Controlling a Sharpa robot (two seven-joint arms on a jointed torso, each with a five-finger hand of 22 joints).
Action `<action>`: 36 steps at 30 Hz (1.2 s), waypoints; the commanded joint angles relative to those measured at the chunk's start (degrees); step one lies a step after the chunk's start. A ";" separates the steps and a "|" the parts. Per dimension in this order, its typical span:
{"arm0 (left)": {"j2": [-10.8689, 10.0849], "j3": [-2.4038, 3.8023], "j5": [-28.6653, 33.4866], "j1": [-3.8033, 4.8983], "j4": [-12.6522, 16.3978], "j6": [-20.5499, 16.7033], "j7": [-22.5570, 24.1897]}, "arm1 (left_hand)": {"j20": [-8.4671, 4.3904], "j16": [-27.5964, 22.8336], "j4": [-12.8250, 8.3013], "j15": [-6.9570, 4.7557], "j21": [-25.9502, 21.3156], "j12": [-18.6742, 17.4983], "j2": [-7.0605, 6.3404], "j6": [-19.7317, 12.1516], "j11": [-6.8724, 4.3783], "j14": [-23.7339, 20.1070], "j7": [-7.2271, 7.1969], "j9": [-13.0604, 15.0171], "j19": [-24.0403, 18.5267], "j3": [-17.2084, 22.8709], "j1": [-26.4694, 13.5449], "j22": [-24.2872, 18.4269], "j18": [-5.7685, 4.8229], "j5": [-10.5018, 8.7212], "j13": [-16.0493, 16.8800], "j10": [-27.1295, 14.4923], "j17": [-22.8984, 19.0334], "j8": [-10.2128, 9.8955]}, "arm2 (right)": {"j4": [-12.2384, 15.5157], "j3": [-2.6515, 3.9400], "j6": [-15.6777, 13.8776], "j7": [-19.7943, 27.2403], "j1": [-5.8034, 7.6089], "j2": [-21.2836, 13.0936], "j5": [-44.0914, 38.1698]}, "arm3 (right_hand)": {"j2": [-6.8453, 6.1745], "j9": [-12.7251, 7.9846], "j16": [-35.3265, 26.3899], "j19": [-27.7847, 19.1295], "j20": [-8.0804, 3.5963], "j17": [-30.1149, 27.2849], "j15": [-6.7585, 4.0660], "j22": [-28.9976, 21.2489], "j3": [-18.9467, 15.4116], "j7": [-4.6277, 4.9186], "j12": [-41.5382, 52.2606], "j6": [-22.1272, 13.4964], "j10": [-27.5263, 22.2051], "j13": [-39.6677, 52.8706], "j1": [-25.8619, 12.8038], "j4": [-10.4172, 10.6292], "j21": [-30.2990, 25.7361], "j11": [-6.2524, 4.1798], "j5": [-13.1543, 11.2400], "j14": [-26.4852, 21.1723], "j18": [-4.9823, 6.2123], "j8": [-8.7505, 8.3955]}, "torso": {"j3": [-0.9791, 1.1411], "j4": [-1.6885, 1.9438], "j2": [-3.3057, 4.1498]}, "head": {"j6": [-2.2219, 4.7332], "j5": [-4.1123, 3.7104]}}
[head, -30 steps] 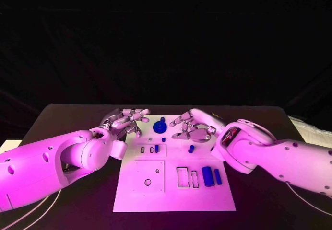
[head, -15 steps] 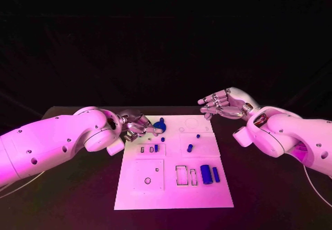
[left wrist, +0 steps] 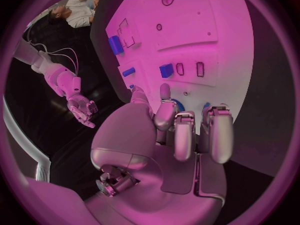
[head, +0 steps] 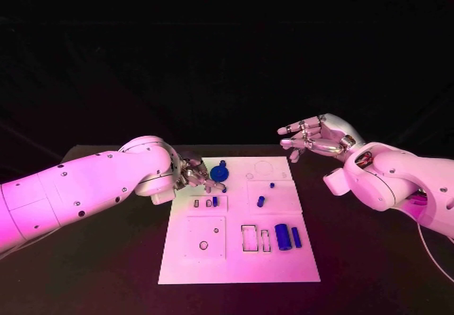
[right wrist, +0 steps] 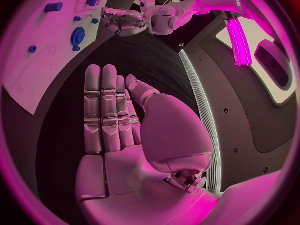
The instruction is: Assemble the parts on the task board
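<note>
The white task board (head: 237,262) lies mid-table. A round blue part (head: 220,172) with a knob stands near its far left corner. My left hand (head: 193,174) sits just left of it, fingers half curled, fingertips close to the part and nothing gripped; the left wrist view shows that hand (left wrist: 178,135) with the blue part (left wrist: 179,105) peeking between its fingers. My right hand (head: 317,138) hovers off the board's far right corner, and in the right wrist view it (right wrist: 115,120) lies flat and holds nothing. Small blue parts (head: 260,201) and a larger blue cylinder (head: 281,233) rest on the board.
The black table (head: 369,262) surrounds the board. Near the board's front are rectangular slots (head: 248,238) and a square plate with an oval hole (head: 203,245). My big white left forearm (head: 85,190) crosses the table's left side.
My right hand has lifted off the board's far end and swung out to the right, opening flat. My left hand has moved in beside the round blue part.
</note>
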 commanded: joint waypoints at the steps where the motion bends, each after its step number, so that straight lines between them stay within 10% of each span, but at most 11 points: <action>1: 0.82 0.01 -2.85 0.22 -0.68 2.58 -3.74 | -0.46 0.14 -0.05 -0.52 0.32 0.51 -0.06 -0.77 -0.22 6.03 -0.14 0.89 3.21 -0.58 -0.98 8.61 -0.77 -0.19 0.44 0.35 15.06 0.86 | -0.14 0.01 -1.39 1.22 0.01 0.14 0.38 | -0.38 -0.06 0.37 0.42 -0.14 0.14 -0.01 0.09 -0.61 -0.17 0.20 -0.18 0.72 0.16 -0.51 0.08 0.44 -0.13 0.43 0.30 0.34 -0.32 | -0.10 0.03 0.05 | -0.13 0.03; 17: 4.91 -0.60 -4.83 0.42 -5.18 9.06 -6.11 | -0.62 0.14 -0.09 -0.65 0.60 0.37 -0.59 -2.42 -0.34 6.03 -0.28 3.35 3.31 -0.74 -2.56 9.12 -0.86 -0.18 0.55 0.22 15.06 2.81 | -0.50 0.00 -2.74 0.79 0.01 0.51 -0.40 | -0.56 -0.05 2.16 -0.36 -0.18 1.75 0.01 0.20 -1.73 -0.11 -0.50 -0.82 -0.06 0.72 -1.26 0.48 0.30 -0.01 3.16 0.07 0.25 -0.31 | -0.15 0.05 0.03 | -0.75 0.27; 36: 6.27 -1.20 -2.75 0.40 -7.02 9.42 -5.08 | -0.39 0.14 0.04 -0.50 1.07 0.80 -3.73 -3.62 -0.25 6.03 -0.22 6.28 3.61 8.15 -0.33 10.03 -1.03 -0.09 1.62 0.66 15.06 4.35 | -0.50 -0.03 -2.21 1.00 0.01 1.37 -0.02 | -0.33 -0.01 2.80 -0.75 -0.17 3.06 0.05 0.38 -1.44 0.01 -0.98 -0.77 -0.32 0.93 -0.59 0.02 0.40 0.07 7.14 -1.07 0.28 -0.16 | -0.11 0.02 0.03 | -1.42 0.21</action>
